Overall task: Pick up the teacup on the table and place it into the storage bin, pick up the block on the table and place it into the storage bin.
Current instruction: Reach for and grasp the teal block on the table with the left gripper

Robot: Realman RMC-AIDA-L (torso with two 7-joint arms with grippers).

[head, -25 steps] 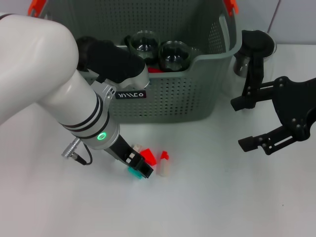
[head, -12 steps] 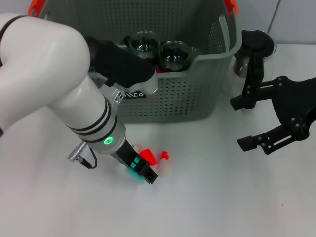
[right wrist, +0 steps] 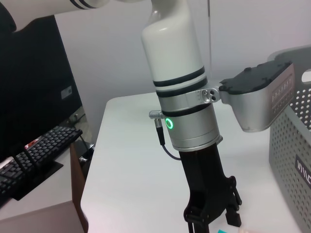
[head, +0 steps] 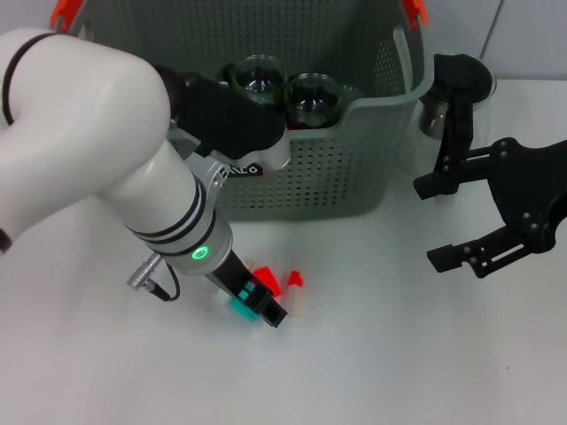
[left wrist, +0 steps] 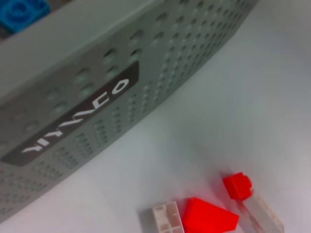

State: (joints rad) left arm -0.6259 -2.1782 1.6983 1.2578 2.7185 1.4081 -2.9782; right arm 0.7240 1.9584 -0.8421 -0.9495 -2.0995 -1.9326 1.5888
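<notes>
We see the left gripper [head: 266,312] low over the white table [head: 372,354], in front of the storage bin [head: 310,168]. Its fingertips stand among a small group of blocks, and they are open. Just beside the tip, toward the bin, lies a red wedge block [head: 266,278]. A little to the right of the tip lies a pale long block [head: 298,301] with a red stud piece [head: 293,281] on the end that points to the bin; its long axis runs from the bin toward us. A teal block [head: 241,308] shows just left of the tip, partly hidden by the fingers. In the left wrist view a small white block [left wrist: 164,218] touches the red wedge.

Behind the gripper, inside the bin, stand two dark glass cups [head: 285,88] side by side, mouths up.

Compared with one second ago, the left arm has moved to the right and a little toward us, so the fingers now cover more of the blocks. The blocks themselves lie as before.

The right gripper [head: 447,221] hangs well to the right, fingers spread apart, holding nothing.
</notes>
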